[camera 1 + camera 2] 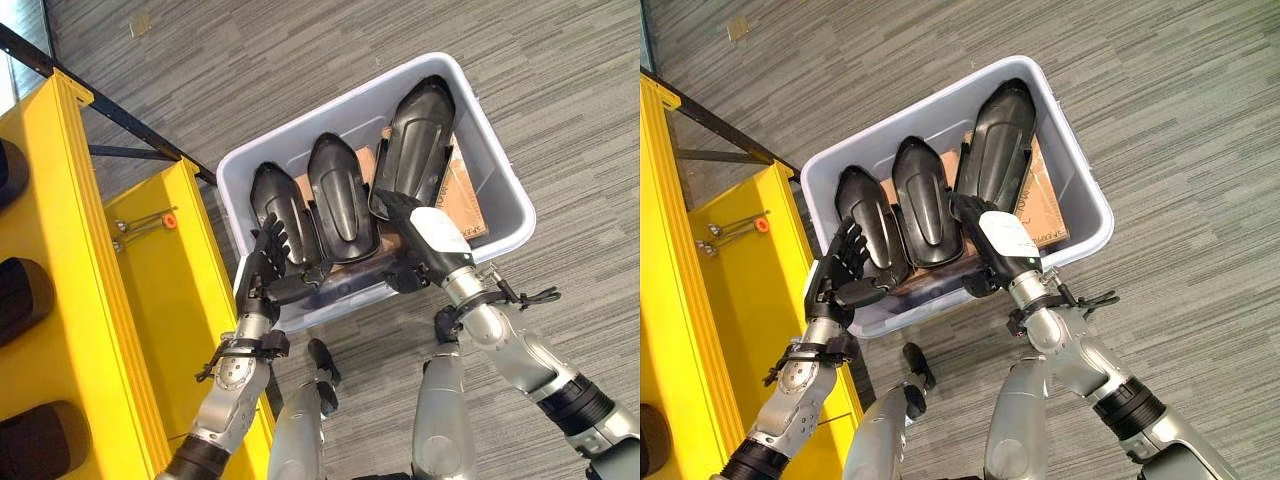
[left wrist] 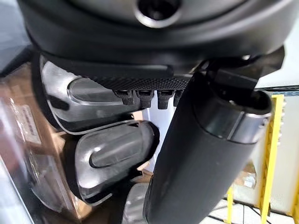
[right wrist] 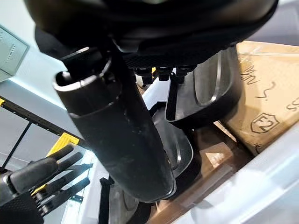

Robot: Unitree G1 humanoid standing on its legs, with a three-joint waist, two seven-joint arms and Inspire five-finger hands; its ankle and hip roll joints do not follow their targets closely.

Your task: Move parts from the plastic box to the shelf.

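My left hand point(image 1: 268, 262) sits closest, at the box point(image 1: 495, 170) rim's near-left corner, fingers spread straight against the leftmost part point(image 1: 281, 210) and closed on nothing. My right hand point(image 1: 415, 235) reaches over the near rim to the foot of the tallest part point(image 1: 420, 130); its fingers run down behind that part's lower edge, but they are spread and do not grip yet. All three parts, including the middle one point(image 1: 340, 195), stand leaning in the box on cardboard point(image 1: 462, 190); none has reached the yellow shelf point(image 1: 60, 250) to my left.

I judge these black moulded shells stiff, fairly light and glossy, so probably slippery. I would take one by its lower rim edge, thumb inside the hollow, fingers across the back.

The shelf is cut off, with dark shapes on it I can't identify. The box floor is mostly hidden.
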